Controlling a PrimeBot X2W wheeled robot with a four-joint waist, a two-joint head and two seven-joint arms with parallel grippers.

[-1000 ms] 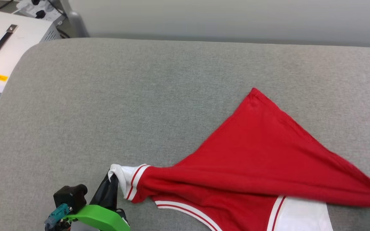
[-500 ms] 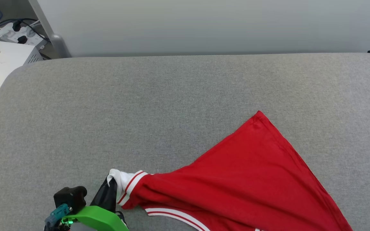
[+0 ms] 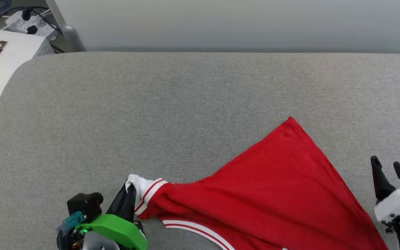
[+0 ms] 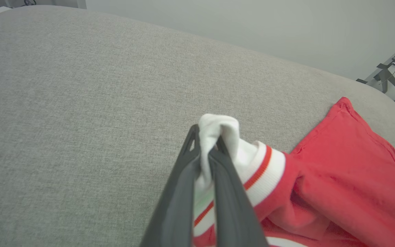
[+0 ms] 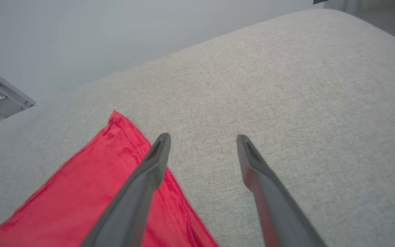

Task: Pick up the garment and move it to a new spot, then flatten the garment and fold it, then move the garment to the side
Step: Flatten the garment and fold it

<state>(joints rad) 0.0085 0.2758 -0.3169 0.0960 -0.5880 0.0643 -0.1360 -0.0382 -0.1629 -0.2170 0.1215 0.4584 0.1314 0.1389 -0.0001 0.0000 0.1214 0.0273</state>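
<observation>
Nearest the robot, at about seven o'clock in the head view, the left gripper (image 3: 129, 189) is clenched on the bunched white sleeve (image 3: 144, 185) of the garment (image 3: 276, 187), with the cuff's red stripe just past the fingertips. Over at four o'clock the right gripper (image 3: 385, 163) hangs with its fingers spread and nothing between them, just beside the garment's right edge (its wrist camera shows one finger crossing the red cloth, though I'd guess it is above it, not on it). The red body lies on the grey padded surface (image 3: 186, 104) from six to four o'clock, rucked near the held sleeve and narrowing to a hem corner (image 3: 290, 121) that points toward one o'clock. To flatten it well, I'd have the free gripper pinch the opposite side low and close to the edge, then draw both apart evenly so the rucks pull out. Beyond, toward twelve, the surface gives room to spread; a white box (image 3: 2, 66) sits off it at ten.
</observation>
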